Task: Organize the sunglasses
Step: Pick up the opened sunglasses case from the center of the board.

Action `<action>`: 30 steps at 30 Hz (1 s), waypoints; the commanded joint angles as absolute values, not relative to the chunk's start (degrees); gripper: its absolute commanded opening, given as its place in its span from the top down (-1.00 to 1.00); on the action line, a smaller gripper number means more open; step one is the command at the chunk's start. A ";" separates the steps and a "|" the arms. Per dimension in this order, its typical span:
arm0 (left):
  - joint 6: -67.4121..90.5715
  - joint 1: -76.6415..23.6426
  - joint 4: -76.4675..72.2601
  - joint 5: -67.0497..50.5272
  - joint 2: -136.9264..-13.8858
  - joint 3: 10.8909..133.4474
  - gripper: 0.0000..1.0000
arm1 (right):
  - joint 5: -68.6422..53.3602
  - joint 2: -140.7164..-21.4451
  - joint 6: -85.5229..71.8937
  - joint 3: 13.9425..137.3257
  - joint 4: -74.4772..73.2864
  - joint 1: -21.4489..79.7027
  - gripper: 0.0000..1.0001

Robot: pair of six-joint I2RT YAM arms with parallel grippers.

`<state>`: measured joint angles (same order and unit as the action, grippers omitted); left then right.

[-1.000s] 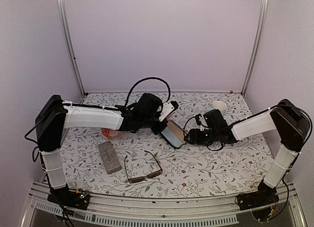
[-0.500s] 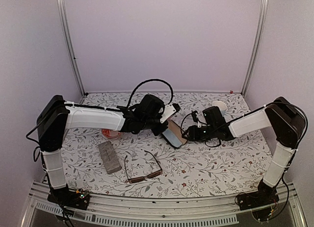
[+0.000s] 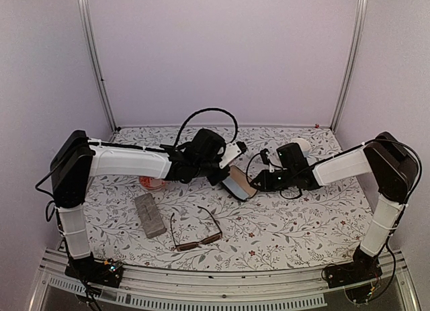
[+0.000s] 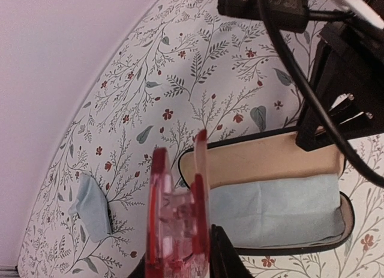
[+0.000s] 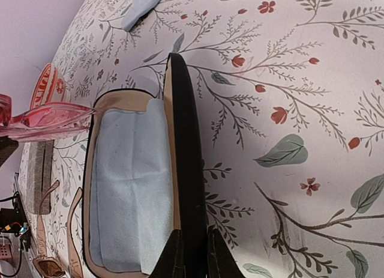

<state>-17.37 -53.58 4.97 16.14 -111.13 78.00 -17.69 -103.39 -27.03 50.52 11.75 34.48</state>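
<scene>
No writing, label, brand or number can be read on anything here.

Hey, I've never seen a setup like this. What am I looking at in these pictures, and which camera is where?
These are two robot arms bolted at the near edge of a table covered in a flowered pattern. The wide picture comes from a fixed camera above and behind the arms. The other two come from small cameras on each wrist, looking along that arm's tool. The left tool grips a folded pair of pink sunglasses. The right tool pinches one raised side of an open black case, which has a pale blue cloth inside. Also lying on the table are a grey case, brown sunglasses, a white cup and a small red round thing that I cannot identify.
</scene>
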 commanded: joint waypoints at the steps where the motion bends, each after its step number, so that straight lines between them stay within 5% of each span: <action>1: -17.69 -54.32 5.51 17.00 -109.53 79.50 0.60 | -16.78 -101.17 -23.44 52.64 10.31 34.45 0.83; 30: -19.53 -54.40 2.89 17.14 -106.52 74.95 0.60 | 14.17 -83.80 -2.34 43.35 0.93 45.52 0.85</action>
